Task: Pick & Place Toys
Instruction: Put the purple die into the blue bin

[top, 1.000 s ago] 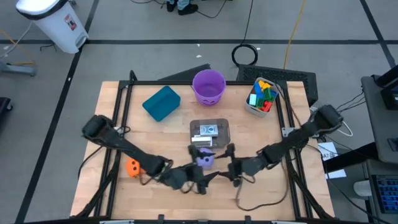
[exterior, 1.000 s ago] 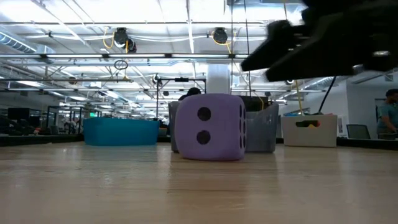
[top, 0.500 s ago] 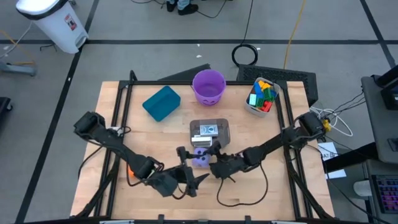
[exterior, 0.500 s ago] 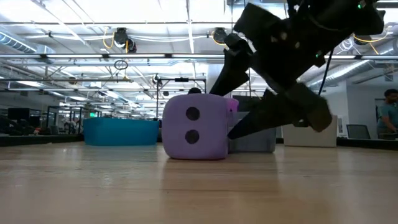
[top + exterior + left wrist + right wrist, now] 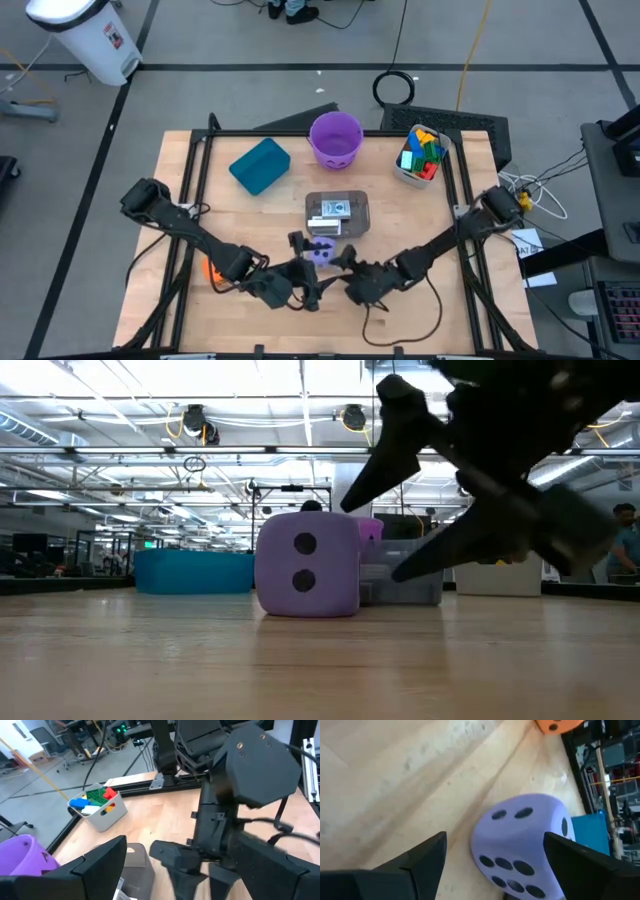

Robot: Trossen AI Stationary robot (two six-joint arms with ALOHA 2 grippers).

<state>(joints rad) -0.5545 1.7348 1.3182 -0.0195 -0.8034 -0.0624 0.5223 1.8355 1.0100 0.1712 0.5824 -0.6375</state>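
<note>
Purple die (image 5: 321,253): sits on the wooden table (image 5: 270,210), in the near half about midway between the left and right edges, touching or just in front of the clear lidded tub (image 5: 337,212). The low view shows a two-pip face (image 5: 305,563) turned toward the near edge.
Right gripper (image 5: 345,266): low over the table just beside the die on its right-edge side. Fingers spread wide, holding nothing. The right wrist view looks past both dark fingers (image 5: 415,862) at the die (image 5: 522,845), which lies between them but clear of both.
Left gripper (image 5: 303,274): near the near edge, just on the die's left-edge side, close to the right gripper. Fingers spread wide, nothing between them. Its wrist view faces the right arm (image 5: 235,810).
Orange die (image 5: 212,268): near the left edge in the near half, mostly hidden under the left arm; a corner shows in the right wrist view (image 5: 557,725).
Block tub (image 5: 421,155): far right corner, filled with red, blue, green and yellow blocks (image 5: 420,150); seen also from the left wrist (image 5: 97,805).
Purple bucket (image 5: 335,139): middle of the far edge, upright.
Teal bin (image 5: 260,165): left of the bucket, toward the far left corner.
Person (image 5: 625,540): stands in the room beyond the right side of the table, low view and left wrist view.
</note>
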